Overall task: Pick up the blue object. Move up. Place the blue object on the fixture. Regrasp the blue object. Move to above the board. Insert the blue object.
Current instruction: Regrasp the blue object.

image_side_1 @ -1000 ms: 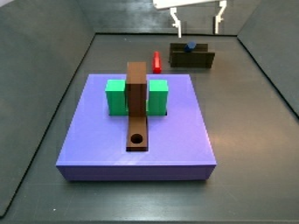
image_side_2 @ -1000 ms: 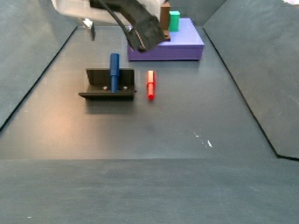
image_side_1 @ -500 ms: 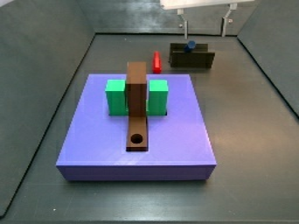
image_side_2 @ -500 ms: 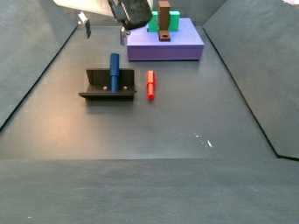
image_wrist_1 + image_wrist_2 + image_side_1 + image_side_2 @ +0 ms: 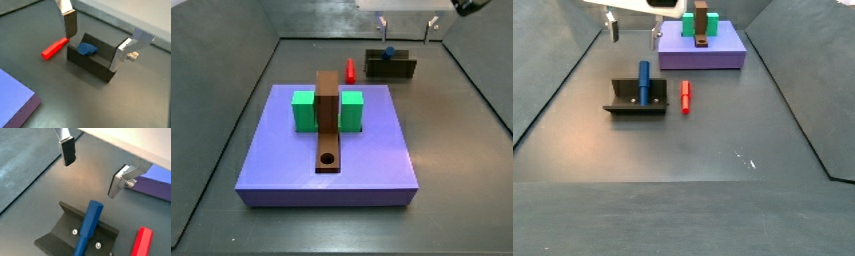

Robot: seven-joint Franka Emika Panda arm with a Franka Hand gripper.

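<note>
The gripper (image 5: 100, 42) hangs well above the fixture (image 5: 636, 103), its fingers (image 5: 68, 151) spread wide with nothing between them. The blue object (image 5: 88, 228) stands in the fixture, leaning upright against its back wall. A red peg (image 5: 686, 96) lies flat on the floor just beside the fixture. Beyond the fixture sits the board (image 5: 329, 150); the fingertips look clearly visible in both side views.

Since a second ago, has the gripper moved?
Yes. In a side view the gripper has turned, open and empty, above the fixture; the blue object stays leaning on the fixture.
</note>
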